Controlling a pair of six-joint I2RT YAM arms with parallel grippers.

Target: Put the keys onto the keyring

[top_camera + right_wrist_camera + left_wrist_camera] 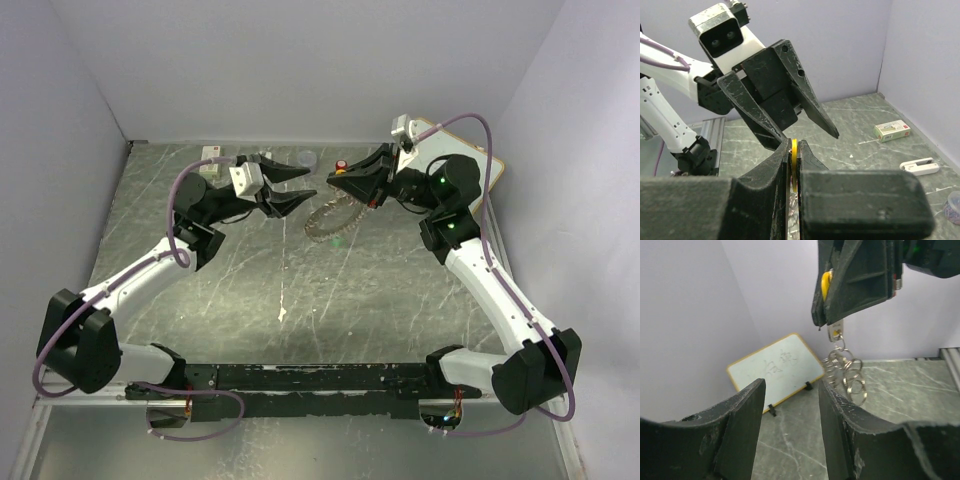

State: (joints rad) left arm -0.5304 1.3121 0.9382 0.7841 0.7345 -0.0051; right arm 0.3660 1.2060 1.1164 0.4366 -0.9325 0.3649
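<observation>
My right gripper point(794, 146) is shut on the yellow-orange key point(794, 159), which stands edge-on between its pads. In the left wrist view the same key point(826, 284) shows in those jaws, with a silver tag and the keyring's point(846, 374) small rings dangling beneath. From above, the keyring point(328, 218) hangs below the right gripper point(337, 181) as a toothed wreath, with a green key point(336, 240) at its lower edge. My left gripper point(315, 186) faces the right one from the left, open and empty. Its fingertips point(834, 134) stop short of the right jaws' tips.
A white board with a yellow rim point(775, 369) leans at the back right. A small grey cup point(308, 157) stands at the back. A small box point(892, 131) and a white clip point(919, 166) lie on the marbled table point(300, 290).
</observation>
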